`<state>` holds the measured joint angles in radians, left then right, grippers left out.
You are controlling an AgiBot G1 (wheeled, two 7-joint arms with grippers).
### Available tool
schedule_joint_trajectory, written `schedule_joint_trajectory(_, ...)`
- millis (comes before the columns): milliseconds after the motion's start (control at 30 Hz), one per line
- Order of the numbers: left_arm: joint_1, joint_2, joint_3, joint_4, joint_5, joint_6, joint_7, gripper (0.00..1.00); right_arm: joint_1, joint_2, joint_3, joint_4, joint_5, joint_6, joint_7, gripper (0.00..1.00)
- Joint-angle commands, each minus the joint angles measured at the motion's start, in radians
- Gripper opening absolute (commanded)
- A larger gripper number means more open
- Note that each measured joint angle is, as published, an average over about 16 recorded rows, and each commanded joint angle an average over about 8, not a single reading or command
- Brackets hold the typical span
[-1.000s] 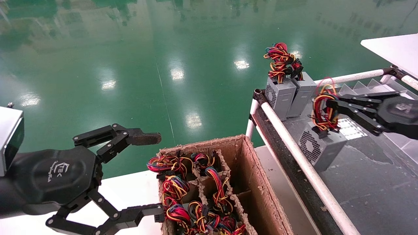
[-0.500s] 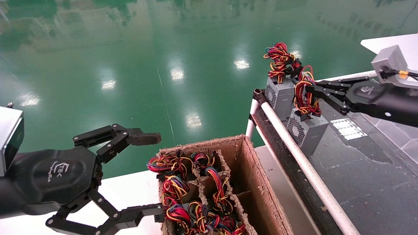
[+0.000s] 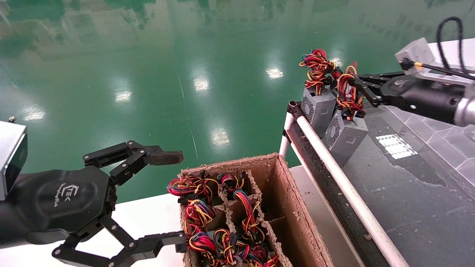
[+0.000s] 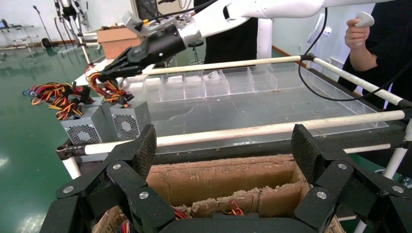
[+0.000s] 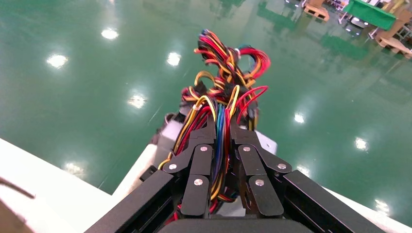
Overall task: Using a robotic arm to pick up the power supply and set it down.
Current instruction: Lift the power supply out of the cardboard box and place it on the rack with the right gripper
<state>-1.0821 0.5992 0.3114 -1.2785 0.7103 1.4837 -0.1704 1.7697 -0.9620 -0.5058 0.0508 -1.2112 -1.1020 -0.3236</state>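
The power supply, a grey box with a round fan grille, hangs tilted from its loose red, yellow and blue wires. My right gripper is shut on that wire bundle, with the strands pinched between its fingers. The box sits at the far end of the dark table, right beside another grey box; I cannot tell if its base touches the surface. In the left wrist view the power supply stands next to that box under the right gripper. My left gripper is parked, open and empty.
A torn cardboard box with dividers holds several wire-topped units below the left gripper. A white rail edges the dark table. The neighbouring box carries a knotted red bundle. Clear bins line the table's far side.
My right gripper has carried the power supply along the table, away from me, up against the standing grey boxes. The left arm has not moved.
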Motion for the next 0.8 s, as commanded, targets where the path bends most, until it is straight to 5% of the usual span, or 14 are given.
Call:
schedule_joint_trajectory(33, 0.000, 0.000, 0.000, 0.000, 0.000, 0.000, 0.000, 1.00, 0.004, -0.018, -0.001, -0.009, -0.001, 0.023, -0.003, 0.00)
schedule_joint_trajectory(700, 0.000, 0.000, 0.001, 0.000, -0.001, 0.000, 0.000, 1.00, 0.051, -0.097, -0.010, -0.029, -0.015, 0.037, -0.023, 0.00)
schedule_joint_trajectory(767, 0.000, 0.000, 0.001, 0.000, -0.001, 0.000, 0.000, 1.00, 0.051, -0.102, -0.012, -0.032, -0.017, 0.035, -0.025, 0.06)
schedule_joint_trajectory(800, 0.000, 0.000, 0.001, 0.000, -0.001, 0.000, 0.000, 1.00, 0.051, -0.103, -0.013, -0.034, -0.018, 0.034, -0.025, 0.19)
